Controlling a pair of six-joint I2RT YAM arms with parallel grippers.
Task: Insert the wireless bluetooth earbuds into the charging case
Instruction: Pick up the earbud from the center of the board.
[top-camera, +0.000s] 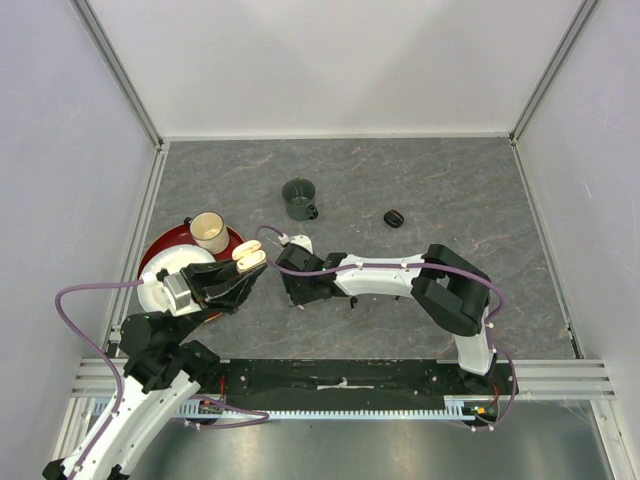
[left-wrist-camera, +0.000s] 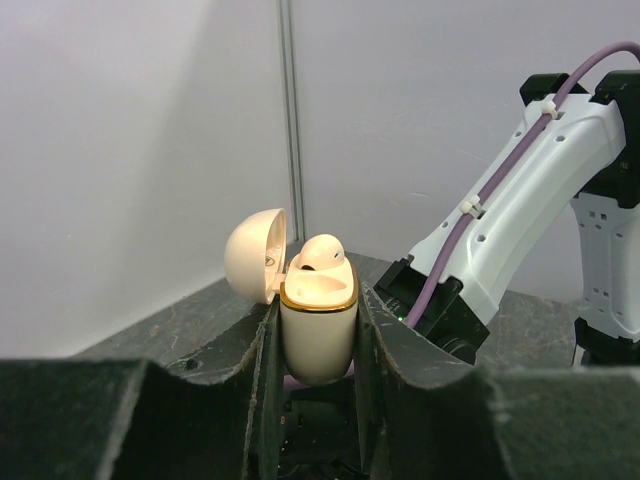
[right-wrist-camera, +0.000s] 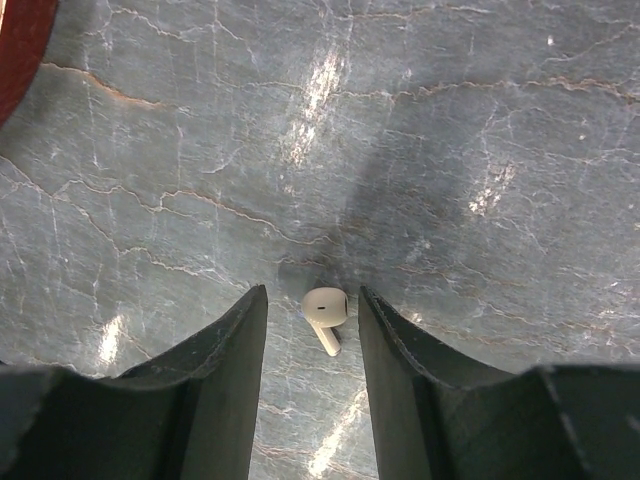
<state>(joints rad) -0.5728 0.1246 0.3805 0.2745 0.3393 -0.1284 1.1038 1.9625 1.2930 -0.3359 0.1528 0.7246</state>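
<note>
While the cream case (left-wrist-camera: 318, 340) needs its mouth kept up and steady, the left hand (left-wrist-camera: 318, 300) is clamped on its body from both sides, fingers flat against its walls below the gold rim; the lid (left-wrist-camera: 252, 255) hangs open off to one side of the fingers, which leaves the top free to reach from above; one white earbud (left-wrist-camera: 322, 253) already sits in the case, its head showing above the rim, just past the fingertips.

The right hand (right-wrist-camera: 312, 292) is low over the grey table (right-wrist-camera: 200, 150), far below the left hand and the case, so the earbud must be lifted a good way up; a second white earbud (right-wrist-camera: 325, 310) lies flat on the table between its two fingers. The jaws stand partly apart and neither finger seems to touch it; it lies nearer the finger on the right of the wrist view. Its stem points back towards the palm, so the fingers would close across the rounded head.

The step in hand looks like picking up this loose earbud; being tiny and smooth, it may skid or swivel if the nearer finger meets it first, and it would then need turning stem-down for the case.
</note>
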